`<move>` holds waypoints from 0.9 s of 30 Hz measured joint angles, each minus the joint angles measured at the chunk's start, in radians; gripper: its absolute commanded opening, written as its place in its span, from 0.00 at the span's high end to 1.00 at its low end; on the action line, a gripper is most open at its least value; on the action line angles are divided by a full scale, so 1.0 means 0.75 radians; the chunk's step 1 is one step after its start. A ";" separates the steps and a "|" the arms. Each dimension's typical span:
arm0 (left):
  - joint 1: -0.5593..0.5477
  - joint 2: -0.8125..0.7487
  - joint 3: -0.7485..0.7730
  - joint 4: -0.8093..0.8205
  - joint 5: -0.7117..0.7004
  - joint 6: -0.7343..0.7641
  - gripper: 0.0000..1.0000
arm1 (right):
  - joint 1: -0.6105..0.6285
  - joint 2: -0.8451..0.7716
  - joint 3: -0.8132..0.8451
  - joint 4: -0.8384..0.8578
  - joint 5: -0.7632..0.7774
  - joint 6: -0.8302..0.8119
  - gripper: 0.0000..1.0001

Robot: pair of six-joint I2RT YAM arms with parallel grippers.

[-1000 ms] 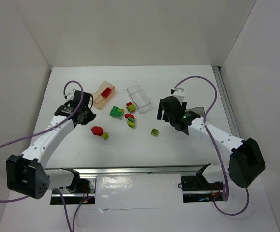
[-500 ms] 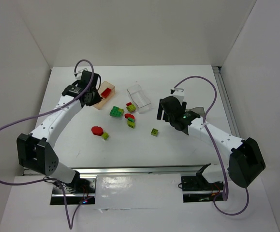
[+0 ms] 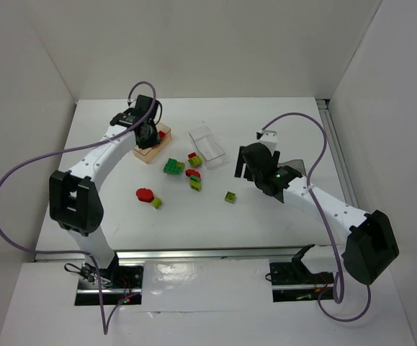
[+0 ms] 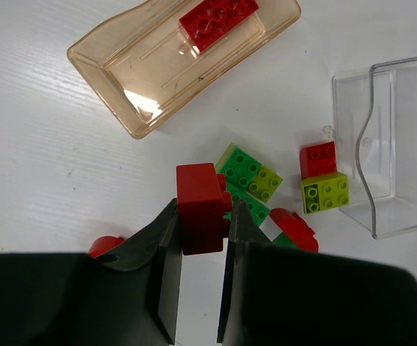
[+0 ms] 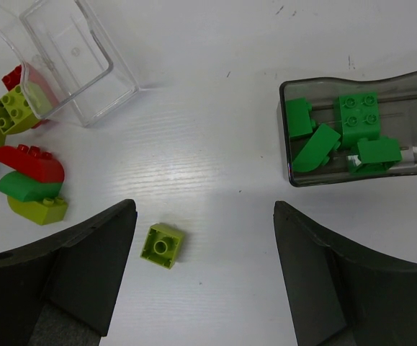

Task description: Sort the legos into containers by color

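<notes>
The left tool (image 4: 202, 220) is clenched on a red lego brick (image 4: 202, 194), pinching its studded top and underside. It hangs near the orange-tinted tub (image 4: 107, 68), where a long red brick (image 4: 217, 18) already lies. The right tool (image 5: 204, 274) is spread wide and holds nothing, above a small yellow-green brick (image 5: 161, 245) on the worktop (image 5: 215, 130). These bricks look light, rigid and smooth-sided, so a squeeze across opposite flat faces, below the studs, seems safest; an off-centre pinch could squirt one out
</notes>
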 measured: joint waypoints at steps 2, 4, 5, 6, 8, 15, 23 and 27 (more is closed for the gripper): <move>0.006 0.056 0.024 0.001 0.002 0.003 1.00 | 0.000 -0.001 0.000 -0.004 0.002 0.000 0.16; 0.024 0.104 0.053 -0.006 0.009 0.003 1.00 | -0.004 -0.001 0.000 -0.010 0.002 0.000 0.16; 0.038 0.128 0.073 -0.006 0.014 0.005 1.00 | -0.008 -0.001 0.000 -0.011 0.003 0.000 0.16; 0.054 0.152 0.094 -0.006 0.022 0.010 1.00 | -0.011 -0.001 0.000 -0.011 0.004 0.000 0.16; 0.083 0.201 0.156 -0.010 0.036 0.025 1.00 | -0.011 -0.001 0.000 -0.013 0.007 0.000 0.16; 0.146 0.404 0.343 -0.024 0.039 0.044 0.77 | -0.011 -0.002 -0.001 -0.016 0.011 0.000 0.16; 0.153 0.464 0.348 -0.063 0.031 0.043 0.15 | -0.025 -0.002 -0.001 -0.022 0.011 -0.006 0.16; 0.142 0.354 0.218 -0.042 0.008 0.030 0.22 | -0.025 -0.002 -0.001 -0.023 0.011 -0.006 0.16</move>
